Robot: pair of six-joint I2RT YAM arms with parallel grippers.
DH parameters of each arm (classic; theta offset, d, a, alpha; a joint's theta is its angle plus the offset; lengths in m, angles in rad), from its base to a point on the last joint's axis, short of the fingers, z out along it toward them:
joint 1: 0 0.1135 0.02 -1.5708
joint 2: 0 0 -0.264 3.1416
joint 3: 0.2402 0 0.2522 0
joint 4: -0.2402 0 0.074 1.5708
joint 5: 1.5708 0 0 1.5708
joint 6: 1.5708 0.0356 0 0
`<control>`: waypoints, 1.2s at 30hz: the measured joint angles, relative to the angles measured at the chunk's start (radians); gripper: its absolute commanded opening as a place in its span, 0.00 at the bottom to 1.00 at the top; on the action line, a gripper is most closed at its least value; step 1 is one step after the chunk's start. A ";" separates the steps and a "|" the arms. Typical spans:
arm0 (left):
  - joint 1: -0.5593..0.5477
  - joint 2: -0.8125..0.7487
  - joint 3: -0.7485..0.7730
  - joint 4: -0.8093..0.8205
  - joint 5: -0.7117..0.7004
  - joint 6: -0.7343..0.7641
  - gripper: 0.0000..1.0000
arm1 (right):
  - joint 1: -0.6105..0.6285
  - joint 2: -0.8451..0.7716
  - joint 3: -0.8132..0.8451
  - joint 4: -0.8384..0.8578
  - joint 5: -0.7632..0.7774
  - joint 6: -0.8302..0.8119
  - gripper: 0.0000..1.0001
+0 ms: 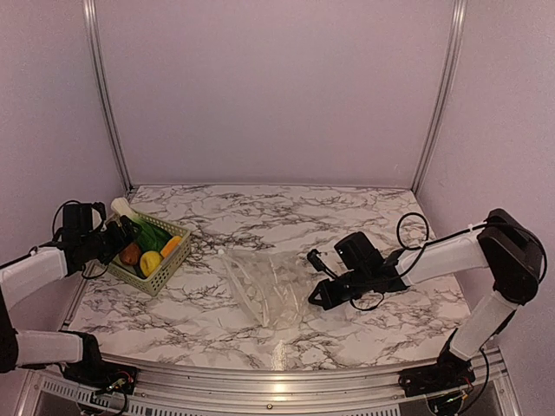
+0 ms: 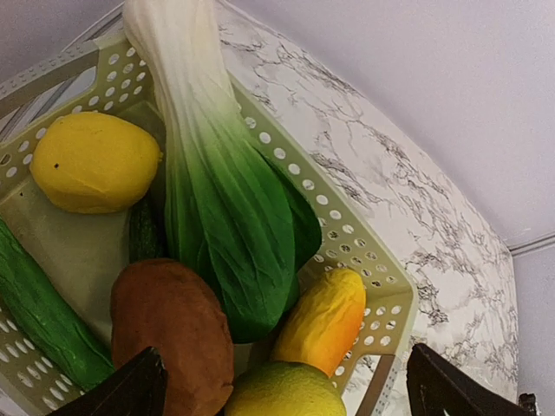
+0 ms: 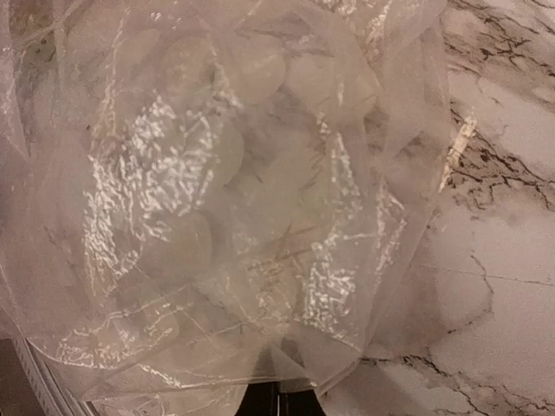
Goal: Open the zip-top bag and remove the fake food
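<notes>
The clear zip-top bag (image 1: pixel 264 284) lies crumpled on the marble table (image 1: pixel 364 217) in the middle, and no food shows in it. It fills the right wrist view (image 3: pixel 217 199), showing white dots. My right gripper (image 1: pixel 318 299) is shut on the bag's right edge (image 3: pixel 279 400). The fake food lies in the pale green basket (image 1: pixel 163 277) at the left: a bok choy (image 2: pixel 225 199), a yellow lemon (image 2: pixel 94 162), a brown lump (image 2: pixel 173 334), an orange-yellow carrot (image 2: pixel 325 319), a second lemon (image 2: pixel 286 394) and a green cucumber (image 2: pixel 39 316). My left gripper (image 2: pixel 284 368) hangs open and empty over the basket (image 2: pixel 368 260).
Pale walls with metal corner posts (image 1: pixel 104 95) close the table on three sides. The basket sits near the left wall. A black cable (image 1: pixel 408 227) loops from the right arm over the table.
</notes>
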 measured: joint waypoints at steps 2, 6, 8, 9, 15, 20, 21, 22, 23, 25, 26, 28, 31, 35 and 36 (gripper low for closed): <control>-0.024 -0.023 -0.001 0.003 0.026 0.005 0.99 | -0.003 -0.017 -0.005 0.000 0.000 0.005 0.00; -0.169 -0.073 -0.011 0.032 0.070 0.016 0.99 | -0.013 -0.047 -0.016 0.008 -0.001 0.023 0.00; -0.253 -0.078 -0.013 0.048 0.089 0.025 0.98 | -0.018 -0.056 -0.018 0.012 0.000 0.028 0.00; -0.306 -0.077 -0.015 0.060 0.102 0.031 0.96 | -0.020 -0.061 -0.018 0.015 0.000 0.032 0.00; -0.512 -0.040 -0.051 0.144 0.164 0.039 0.81 | -0.024 -0.077 -0.020 0.021 0.002 0.048 0.00; -0.666 0.058 -0.063 0.173 0.188 0.037 0.82 | -0.024 -0.087 -0.026 0.020 0.008 0.052 0.00; -0.694 0.074 -0.066 0.180 0.193 0.034 0.84 | -0.024 -0.091 -0.027 0.020 0.009 0.054 0.00; -0.718 0.089 -0.067 0.186 0.197 0.031 0.85 | -0.024 -0.093 -0.027 0.020 0.011 0.054 0.00; -0.739 0.102 -0.067 0.192 0.200 0.025 0.85 | -0.024 -0.093 -0.027 0.021 0.012 0.054 0.00; -0.770 0.124 -0.067 0.213 0.203 0.011 0.87 | -0.024 -0.094 -0.027 0.020 0.013 0.054 0.00; -0.784 0.133 -0.067 0.224 0.207 0.000 0.88 | -0.024 -0.094 -0.027 0.020 0.013 0.054 0.00; -0.813 0.163 -0.064 0.257 0.216 -0.021 0.88 | -0.024 -0.094 -0.027 0.021 0.013 0.054 0.00; -0.857 0.232 -0.020 0.269 0.224 -0.042 0.88 | -0.024 -0.094 -0.027 0.021 0.012 0.054 0.00; -0.890 0.333 0.058 0.289 0.233 -0.060 0.85 | -0.024 -0.094 -0.027 0.021 0.012 0.054 0.00; -0.891 0.356 0.072 0.296 0.237 -0.066 0.83 | -0.024 -0.094 -0.027 0.021 0.012 0.054 0.00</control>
